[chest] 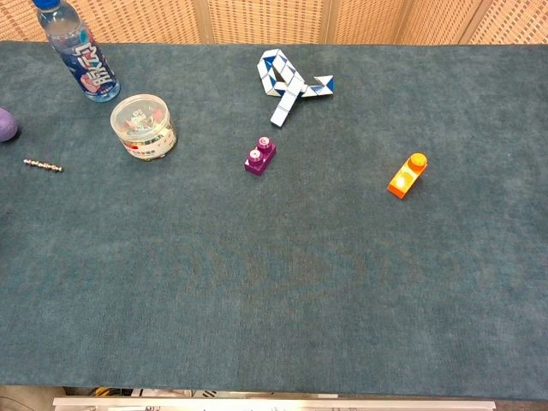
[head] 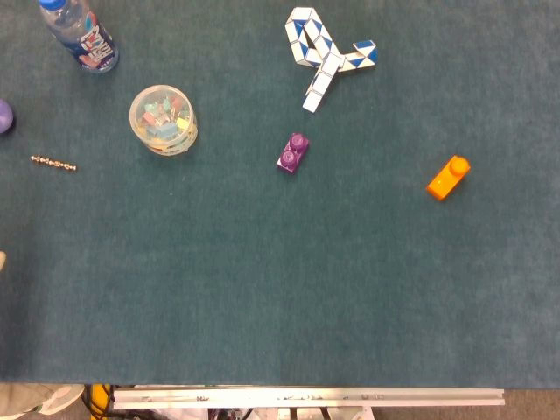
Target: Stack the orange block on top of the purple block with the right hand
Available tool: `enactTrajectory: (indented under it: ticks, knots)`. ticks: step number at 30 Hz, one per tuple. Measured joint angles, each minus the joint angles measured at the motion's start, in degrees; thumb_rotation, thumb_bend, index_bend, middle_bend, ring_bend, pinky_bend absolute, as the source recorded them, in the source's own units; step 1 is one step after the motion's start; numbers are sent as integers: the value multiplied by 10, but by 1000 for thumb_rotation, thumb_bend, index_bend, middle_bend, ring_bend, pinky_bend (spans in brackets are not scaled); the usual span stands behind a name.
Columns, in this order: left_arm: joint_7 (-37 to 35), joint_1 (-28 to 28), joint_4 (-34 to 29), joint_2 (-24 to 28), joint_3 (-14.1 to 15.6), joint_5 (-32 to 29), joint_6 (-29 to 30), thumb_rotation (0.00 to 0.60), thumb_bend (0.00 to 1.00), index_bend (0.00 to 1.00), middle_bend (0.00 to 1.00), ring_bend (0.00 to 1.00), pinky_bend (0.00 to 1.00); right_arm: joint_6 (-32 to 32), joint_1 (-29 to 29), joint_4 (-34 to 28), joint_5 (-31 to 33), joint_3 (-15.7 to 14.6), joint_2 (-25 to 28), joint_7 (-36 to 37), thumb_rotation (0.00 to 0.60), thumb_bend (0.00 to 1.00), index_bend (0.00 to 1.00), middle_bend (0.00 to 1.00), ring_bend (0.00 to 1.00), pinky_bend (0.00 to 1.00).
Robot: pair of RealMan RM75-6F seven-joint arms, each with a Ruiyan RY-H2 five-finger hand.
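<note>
The orange block (head: 448, 178) (chest: 407, 175) lies alone on the teal table cloth, right of centre, with one stud on top. A purple block (head: 292, 152) (chest: 260, 156) with two studs sits near the middle, well to the left of the orange one. The two blocks are apart and nothing touches either. Neither of my hands shows in the head view or the chest view.
A blue-and-white twisty snake toy (head: 322, 54) (chest: 288, 81) lies behind the purple block. At the left stand a clear tub of small pieces (head: 164, 120) (chest: 144, 127) and a water bottle (head: 80, 35) (chest: 81, 56). A bead chain (head: 53, 163) (chest: 43, 164) and a purple ball (head: 4, 115) (chest: 7, 124) are at the far left.
</note>
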Motion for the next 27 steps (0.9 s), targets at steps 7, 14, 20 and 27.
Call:
enactTrajectory:
  ticks: [7, 14, 20, 27]
  knots:
    - [0, 0, 1, 0, 1, 0, 0, 600, 158, 243, 249, 229, 249, 3, 0, -1, 1, 2, 0, -2, 600, 188, 248, 261, 170, 258]
    - [-3, 2, 1, 0, 1, 1, 2, 600, 157, 243, 249, 229, 248, 11, -1, -2, 3, 6, 3, -2, 600, 188, 248, 261, 169, 257]
    - [-3, 1, 1, 0, 0, 2, 1, 600, 158, 243, 249, 229, 249, 5, 4, -3, 1, 6, 8, -8, 600, 188, 249, 271, 176, 259]
    - [-3, 1, 2, 1, 0, 2, 1, 600, 157, 243, 249, 229, 248, -5, 21, 3, -6, 13, 10, -15, 600, 188, 250, 375, 326, 416]
